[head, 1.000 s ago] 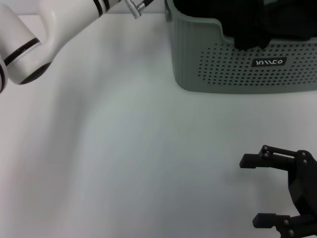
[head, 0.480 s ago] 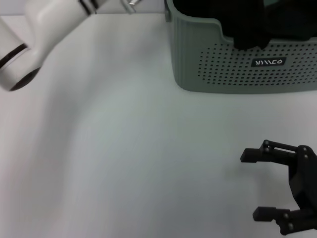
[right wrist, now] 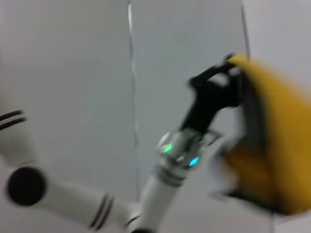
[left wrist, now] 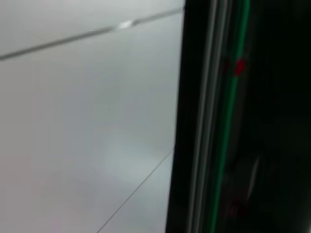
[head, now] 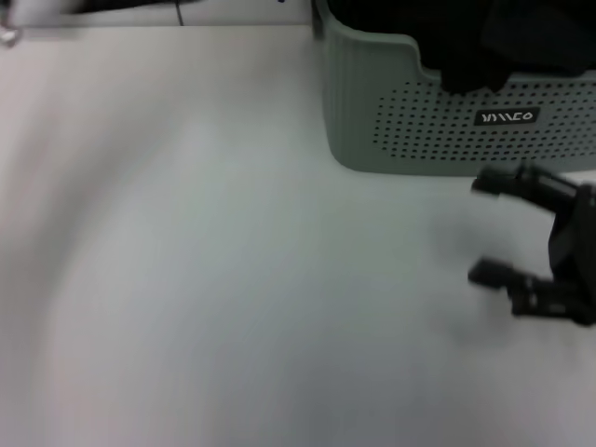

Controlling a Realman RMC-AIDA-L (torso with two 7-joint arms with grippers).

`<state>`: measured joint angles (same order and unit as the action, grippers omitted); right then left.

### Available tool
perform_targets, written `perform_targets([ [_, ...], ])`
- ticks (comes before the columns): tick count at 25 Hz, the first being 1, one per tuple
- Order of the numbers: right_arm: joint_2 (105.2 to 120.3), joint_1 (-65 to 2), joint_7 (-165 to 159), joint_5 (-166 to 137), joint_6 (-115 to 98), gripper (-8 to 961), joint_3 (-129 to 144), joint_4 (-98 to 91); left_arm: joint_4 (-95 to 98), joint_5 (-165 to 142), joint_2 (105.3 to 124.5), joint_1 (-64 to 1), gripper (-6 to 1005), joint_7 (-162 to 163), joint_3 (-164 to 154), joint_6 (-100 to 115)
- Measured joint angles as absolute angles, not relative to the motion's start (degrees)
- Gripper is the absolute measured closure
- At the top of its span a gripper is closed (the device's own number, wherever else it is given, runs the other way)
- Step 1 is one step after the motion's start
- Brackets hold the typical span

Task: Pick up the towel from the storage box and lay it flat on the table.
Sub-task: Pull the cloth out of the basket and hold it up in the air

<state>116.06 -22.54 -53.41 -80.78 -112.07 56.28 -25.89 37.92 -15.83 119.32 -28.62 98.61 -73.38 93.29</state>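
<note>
Left gripper (right wrist: pixel 232 73) pinches the yellow corner of the towel (right wrist: pixel 272 145), seemingly lifted clear. Right gripper (head: pixel 489 228), jaws wide, hovers over the table (head: pixel 233 279) just beside the storage box (head: pixel 419 140). It should catch 1 free corner, spread the towel taut, then lower it flat.

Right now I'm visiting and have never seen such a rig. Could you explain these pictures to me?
This is a two-armed robot. One picture looks down from its head and the other two are taken from its wrists. The head picture shows a white table with a grey-green basket holding dark cloth. Beside the basket is the right gripper, its fingers open and empty. The right wrist picture looks across at the left gripper, right at the edge of a yellow cloth, probably the towel. It grips the cloth. The left wrist picture shows a pale panelled wall beside something dark with a green stripe.
</note>
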Motion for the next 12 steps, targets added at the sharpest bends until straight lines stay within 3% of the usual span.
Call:
perform_targets([
  [5, 116.17, -24.91, -50.86, -74.24, -109.76, 97, 56.42, -22.44, 40.73, -13.56, 119.86, -24.76, 992, 99.18, -73.89, 96.01],
  [12, 116.19, -31.34, -45.28, -70.57, -107.67, 97, 56.42, -12.43, 32.96, -13.76, 119.87, -26.97, 992, 96.36, -73.69, 95.85],
])
